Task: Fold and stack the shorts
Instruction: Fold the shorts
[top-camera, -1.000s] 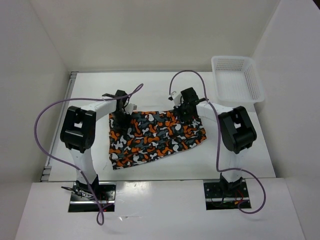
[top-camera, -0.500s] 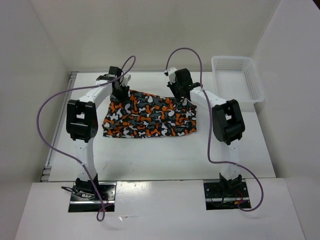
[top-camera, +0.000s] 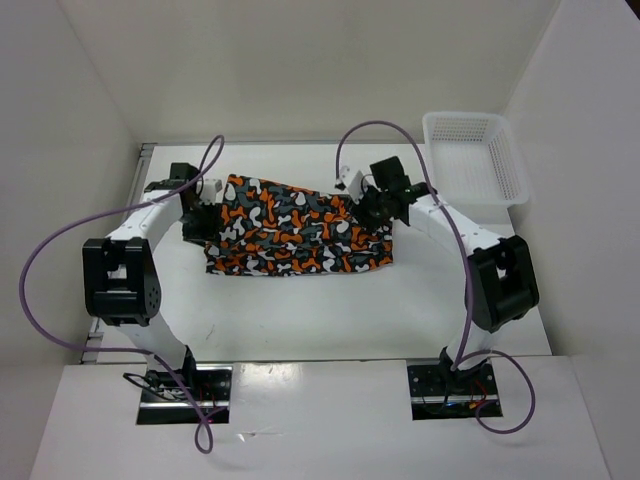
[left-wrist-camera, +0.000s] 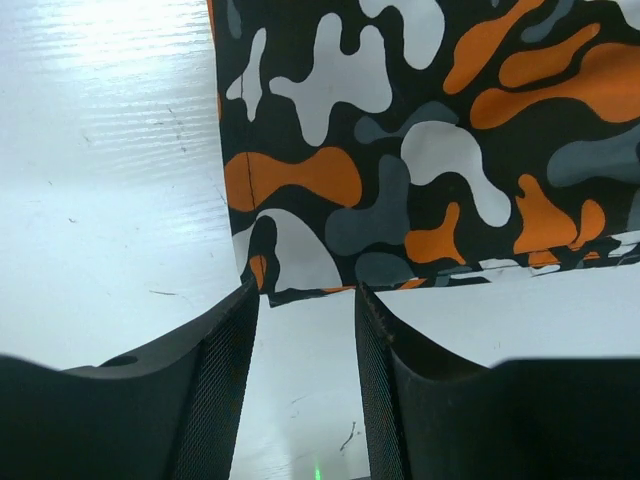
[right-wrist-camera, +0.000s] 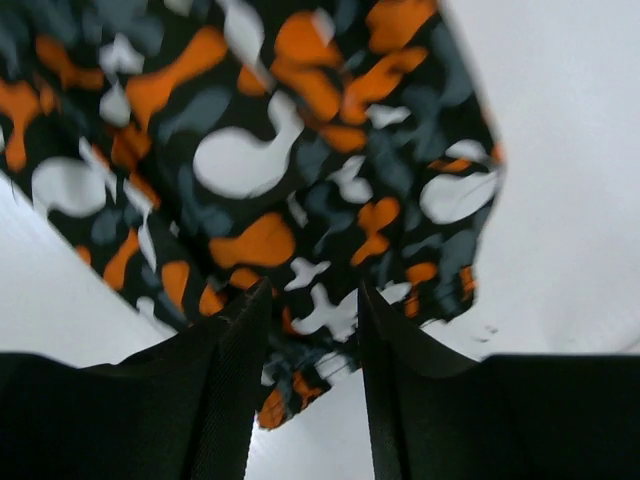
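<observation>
The shorts (top-camera: 292, 228), printed in orange, black, white and grey blobs, lie flat as a wide folded band on the white table. My left gripper (top-camera: 197, 207) sits at their left end. In the left wrist view its fingers are open and empty (left-wrist-camera: 305, 300), with bare table between them and the shorts' edge (left-wrist-camera: 400, 150) just past the tips. My right gripper (top-camera: 373, 208) is over their right end. In the right wrist view it is open (right-wrist-camera: 312, 300), and a corner of the shorts (right-wrist-camera: 260, 180) lies below and between the fingers, blurred.
A white plastic mesh basket (top-camera: 474, 156) stands at the back right of the table. White walls close in the table at the back and both sides. Purple cables loop over both arms.
The shorts were pulled toward the back of the table by both grippers. Both grippers have since let go; the left one has swung outward to the left, the right one has risen.
</observation>
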